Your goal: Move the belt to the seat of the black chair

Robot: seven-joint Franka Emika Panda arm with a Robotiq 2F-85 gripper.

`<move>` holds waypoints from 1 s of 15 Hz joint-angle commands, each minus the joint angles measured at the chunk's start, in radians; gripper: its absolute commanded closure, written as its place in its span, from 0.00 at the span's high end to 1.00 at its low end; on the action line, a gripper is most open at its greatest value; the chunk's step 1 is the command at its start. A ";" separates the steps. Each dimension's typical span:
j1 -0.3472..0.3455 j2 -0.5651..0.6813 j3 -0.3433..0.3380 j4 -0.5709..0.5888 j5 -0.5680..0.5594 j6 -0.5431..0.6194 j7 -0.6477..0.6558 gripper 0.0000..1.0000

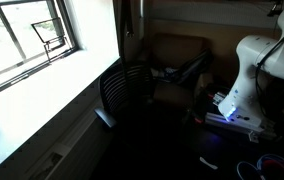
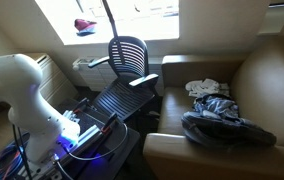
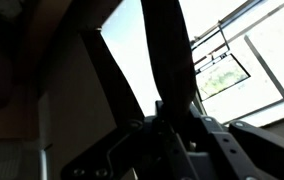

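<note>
Belt [image 3: 168, 60] appears in wrist view as dark flat straps rising mid-frame from the gripper [image 2: 92, 126]; its jaw width cannot be told. Black ribbed-back, dark-seated office chair [image 2: 130, 58] stands just beside, upper centre.

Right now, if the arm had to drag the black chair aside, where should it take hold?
Probably an armrest of the black chair, from above with the jaws across it: it is a narrow, roughly level bar standing clear beside the seat, whereas the wide curved back looks too broad to pinch.
</note>
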 commanded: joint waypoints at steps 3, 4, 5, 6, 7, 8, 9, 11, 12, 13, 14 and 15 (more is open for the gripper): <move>-0.351 -0.033 0.365 -0.225 0.314 -0.097 -0.110 0.05; -0.416 -0.006 0.392 -0.271 0.391 -0.055 -0.156 0.05; -0.470 0.018 0.419 -0.301 0.467 -0.041 -0.210 0.05; -0.520 0.048 0.434 -0.327 0.557 -0.008 -0.293 0.05; -0.562 0.093 0.446 -0.339 0.635 0.000 -0.359 0.05; -0.593 0.143 0.450 -0.352 0.728 0.037 -0.452 0.05; -0.509 0.195 0.347 -0.356 0.791 0.060 -0.524 0.05; -0.492 0.312 0.318 -0.347 0.976 0.101 -0.700 0.05; -0.496 0.356 0.318 -0.336 1.065 0.100 -0.788 0.05; -0.633 0.407 0.451 -0.303 1.151 0.077 -0.875 0.05; -0.657 0.474 0.472 -0.256 1.241 0.062 -0.960 0.05; -0.703 0.535 0.506 -0.210 1.327 0.039 -1.039 0.05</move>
